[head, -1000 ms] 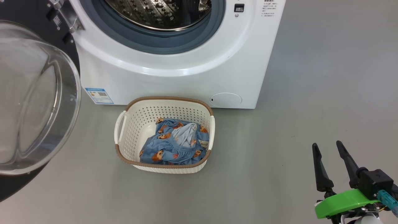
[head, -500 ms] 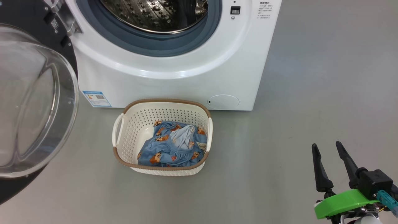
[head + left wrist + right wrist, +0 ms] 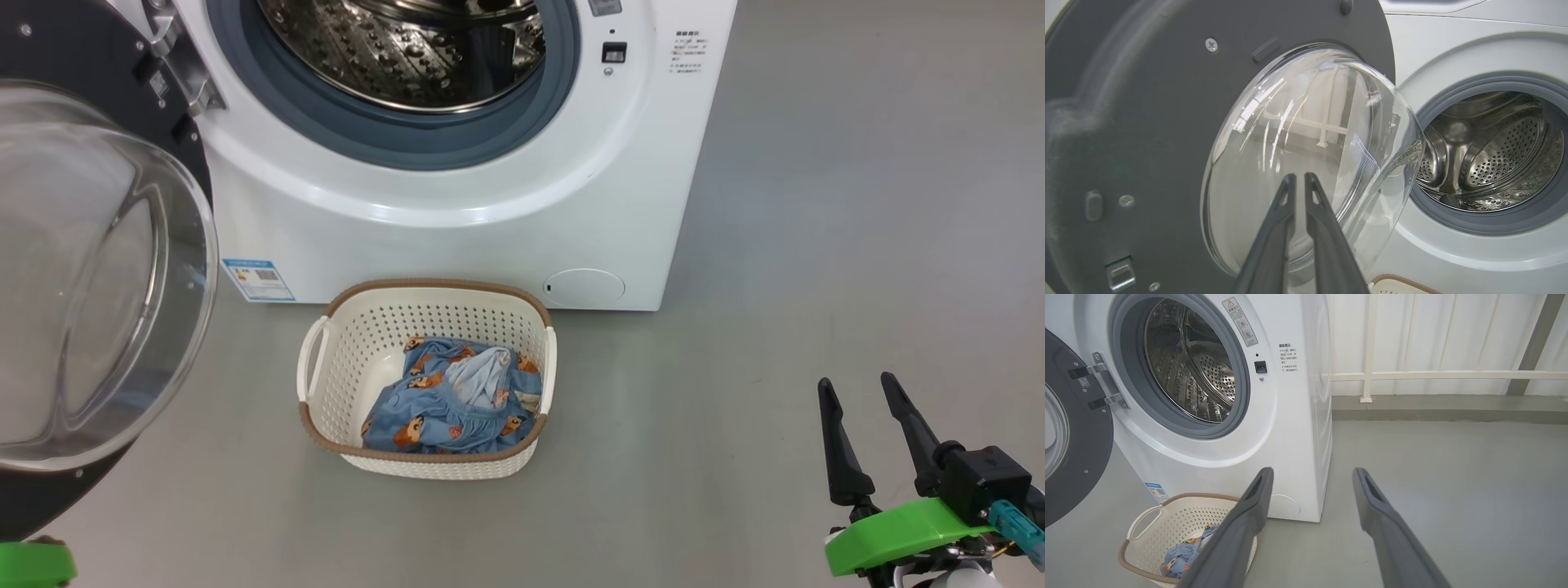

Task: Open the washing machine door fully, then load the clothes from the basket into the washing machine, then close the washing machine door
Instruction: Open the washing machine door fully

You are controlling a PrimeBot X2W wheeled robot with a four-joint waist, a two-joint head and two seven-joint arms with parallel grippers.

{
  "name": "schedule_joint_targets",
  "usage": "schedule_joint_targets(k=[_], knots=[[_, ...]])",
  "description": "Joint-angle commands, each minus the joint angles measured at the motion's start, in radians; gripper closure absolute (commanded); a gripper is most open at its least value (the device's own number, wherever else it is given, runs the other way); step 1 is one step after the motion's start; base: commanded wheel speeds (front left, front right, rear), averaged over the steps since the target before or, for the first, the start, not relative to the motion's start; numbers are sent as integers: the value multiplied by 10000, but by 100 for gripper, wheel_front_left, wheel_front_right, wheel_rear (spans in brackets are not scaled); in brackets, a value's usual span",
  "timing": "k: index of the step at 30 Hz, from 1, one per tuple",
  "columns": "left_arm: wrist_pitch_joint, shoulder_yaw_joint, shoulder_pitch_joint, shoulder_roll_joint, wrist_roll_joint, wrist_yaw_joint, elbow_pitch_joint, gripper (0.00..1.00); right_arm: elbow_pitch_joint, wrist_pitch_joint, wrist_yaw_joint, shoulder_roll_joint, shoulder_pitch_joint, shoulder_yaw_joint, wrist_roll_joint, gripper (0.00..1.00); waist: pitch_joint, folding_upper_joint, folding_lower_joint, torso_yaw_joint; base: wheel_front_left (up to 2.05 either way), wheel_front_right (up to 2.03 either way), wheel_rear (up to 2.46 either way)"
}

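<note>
Now the door [image 3: 90,269] stands swung wide at the left of the head view, its clear glass bowl bulging toward the camera. A metal hinge [image 3: 175,61] at the upper left joins it to the machine [image 3: 457,229]. The steel drum [image 3: 408,49] lies open at the top centre, ringed in grey rubber.

Just below the machine's front, at the centre of the frame, the basket [image 3: 351,359] sits on the grey floor [image 3: 816,204]. The clothes [image 3: 457,396] lie bundled slightly right of its centre, blue with orange bears and a pale patch on top. A blue label [image 3: 258,280] shows at the machine's lower left and a round flap [image 3: 584,288] at its lower right.

In the left wrist view the left tool [image 3: 1299,176] points at the door's glass, its fingers pressed nearly together with nothing between them; whether the tips touch the glass cannot be told. The right tool [image 3: 855,384] is at the lower right of the head view, well apart from the basket, its fingers spread wide and empty above bare floor.
</note>
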Motion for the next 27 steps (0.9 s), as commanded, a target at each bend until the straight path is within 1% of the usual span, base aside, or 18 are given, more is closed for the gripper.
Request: schedule_joint_targets(k=[1, 2, 3, 4, 8, 9, 15, 27], knots=[[-59, 200, -19, 345, 94, -30, -374, 68, -211, -49, 27, -56, -154, 302, 36, 0, -34, 0, 0, -13, 0, 0, 0], [-59, 94, 93, 265, 88, -30, -569, 54, -213, -49, 27, -56, -144, 305, 53, 0, -63, 0, 0, -23, 0, 0, 0], [-59, 3, 205, 196, 82, -31, -744, 20, -214, -49, 27, -56, -133, 311, 65, 0, -89, 0, 0, -37, 0, 0, 0], [-59, -106, 317, 141, 87, -31, -904, 0, -216, -49, 27, -56, -123, 316, 67, 0, -115, 0, 0, -51, 0, 0, 0], [-59, -592, 705, 18, 16, -31, -1328, 0, -227, -49, 27, -56, -78, 332, 124, 0, -224, 0, 0, -118, 0, 0, 0], [-59, -849, 872, 3, 13, -31, -1497, 0, -255, -49, 27, -56, -61, 340, 144, 0, -285, 0, 0, -174, 0, 0, 0], [-59, -1751, 1422, 23, 96, -32, -1762, 0, -326, -49, 27, -56, 33, 462, 204, 0, -516, 0, 0, -438, 0, 0, 0], [-59, -2671, 2063, 135, 142, -32, -1954, 0, -565, -49, 27, -56, 225, 621, 256, 0, -896, 0, 0, -1070, 0, 0, 0]])
